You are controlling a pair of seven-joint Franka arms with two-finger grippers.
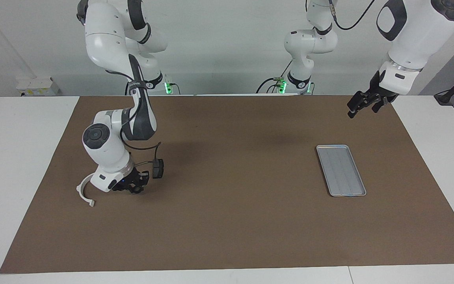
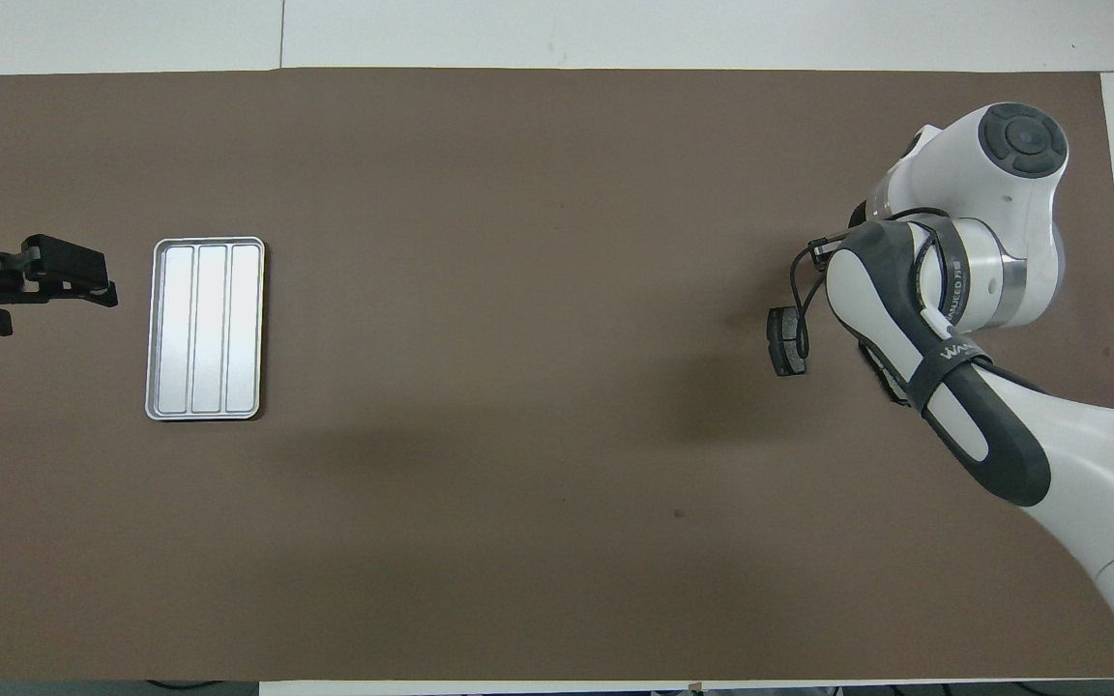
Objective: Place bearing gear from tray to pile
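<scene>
On brown mat, ribbed silver tray [image 1: 341,170]; right hand [image 1: 131,187] low at pile [image 1: 157,168], grip unclear; left hand [image 1: 361,105] raised, waiting, grip unclear

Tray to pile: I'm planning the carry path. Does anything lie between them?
Nothing visible: only bare mat lies between the tray and the pile. The right pincer is low at the pile itself, beside its dark plate; the left pincer waits, raised near the tray.
</scene>
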